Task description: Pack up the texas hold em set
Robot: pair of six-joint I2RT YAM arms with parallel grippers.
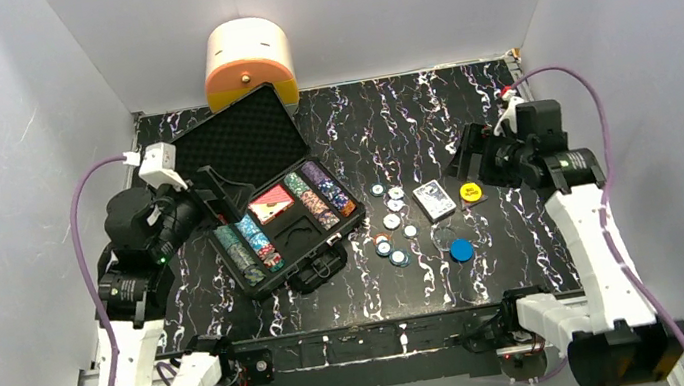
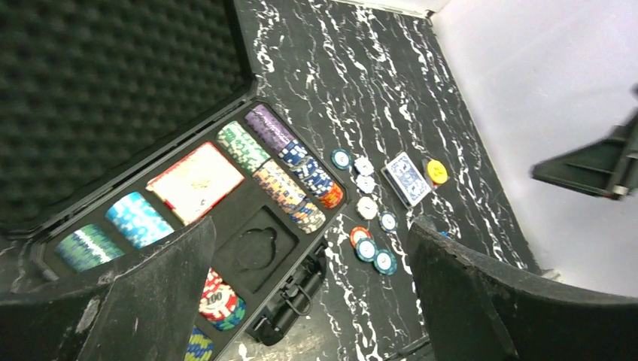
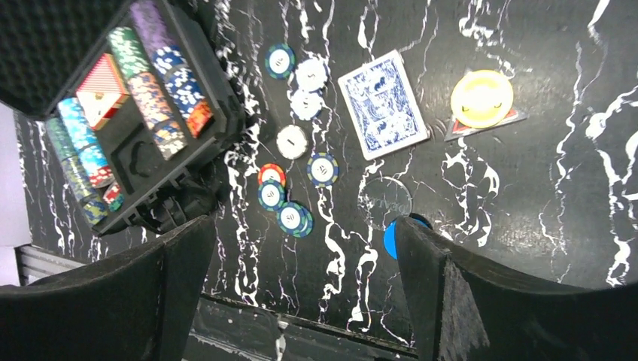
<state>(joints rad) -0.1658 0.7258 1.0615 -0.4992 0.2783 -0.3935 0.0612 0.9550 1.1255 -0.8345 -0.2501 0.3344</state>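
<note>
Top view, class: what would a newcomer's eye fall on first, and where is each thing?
The open black case sits left of centre, rows of coloured chips and a red deck inside. Right of it, loose chips, a blue deck, a yellow disc and a blue disc lie scattered on the marbled table. A cream-and-orange container stands at the back.
</note>
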